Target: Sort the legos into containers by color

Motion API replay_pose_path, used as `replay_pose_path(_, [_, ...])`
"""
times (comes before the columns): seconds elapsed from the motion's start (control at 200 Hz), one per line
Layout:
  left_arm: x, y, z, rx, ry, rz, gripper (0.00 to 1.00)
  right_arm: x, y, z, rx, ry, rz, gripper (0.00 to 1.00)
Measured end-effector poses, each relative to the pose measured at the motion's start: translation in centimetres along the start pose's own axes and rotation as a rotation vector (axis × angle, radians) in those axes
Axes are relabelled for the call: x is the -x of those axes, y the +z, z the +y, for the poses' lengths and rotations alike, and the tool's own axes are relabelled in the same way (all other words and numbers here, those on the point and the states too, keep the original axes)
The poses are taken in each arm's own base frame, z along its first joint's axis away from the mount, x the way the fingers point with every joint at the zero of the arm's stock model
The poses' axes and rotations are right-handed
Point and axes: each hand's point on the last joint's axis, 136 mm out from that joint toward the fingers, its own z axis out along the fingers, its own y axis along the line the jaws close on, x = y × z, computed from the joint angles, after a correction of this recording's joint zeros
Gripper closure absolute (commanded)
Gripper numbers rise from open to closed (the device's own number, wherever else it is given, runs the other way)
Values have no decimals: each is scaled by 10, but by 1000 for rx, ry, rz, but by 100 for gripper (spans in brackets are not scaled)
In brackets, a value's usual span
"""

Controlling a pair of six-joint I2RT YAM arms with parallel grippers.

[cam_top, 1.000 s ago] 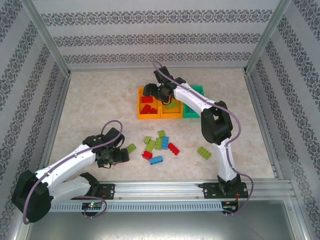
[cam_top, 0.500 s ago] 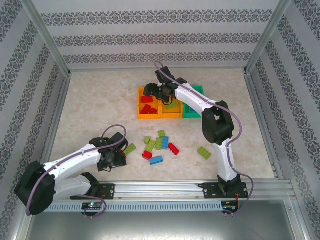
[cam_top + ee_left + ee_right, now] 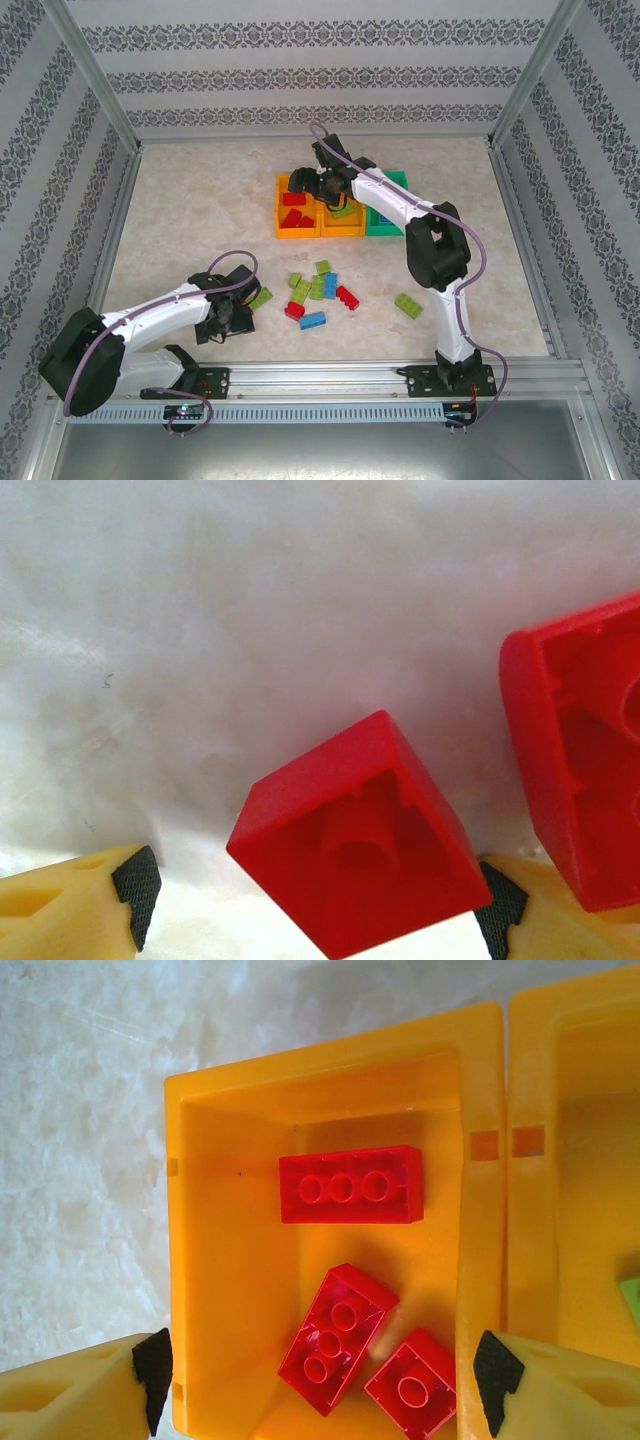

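Left tool (image 3: 318, 900): open, astride upturned red brick (image 3: 360, 840); judged best centred before closing, clear of second brick (image 3: 580, 770) beside one pad. Right tool (image 3: 323, 1385): open, empty, above bin (image 3: 190, 1260) of reds.

arms: white-shelled, black-jointed left arm (image 3: 150, 315) and right arm (image 3: 395, 205)
cables: thin lilac cable (image 3: 232, 254) looped along each arm
left end effector (image 3: 318, 895): yellow plastic fingers (image 3: 60, 910), black pads (image 3: 135, 880)
bases: black mounts (image 3: 445, 378)

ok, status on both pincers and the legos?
Left pincer open, straddling upturned red lego. Right pincer open over orange bin, three red legos inside. No obstruction seen.
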Motion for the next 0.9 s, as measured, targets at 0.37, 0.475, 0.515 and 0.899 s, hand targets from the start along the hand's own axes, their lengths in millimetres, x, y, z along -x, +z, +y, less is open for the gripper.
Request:
replay_pose_path(0.37, [-1, 1, -3, -4, -77, 47, 17, 1, -3, -5, 1, 7, -4, 18])
replay_pose_path(0.475, [-1, 2, -3, -22, -110, 58, 19, 1, -5, -6, -1, 9, -5, 18])
replay_pose_path(0.515, [-1, 2, -3, -34, -121, 62, 19, 1, -4, -7, -1, 10, -5, 18])
replay_pose_path(0.899, [1, 1, -3, -61, -162, 62, 24, 1, -5, -7, 1, 9, -7, 18])
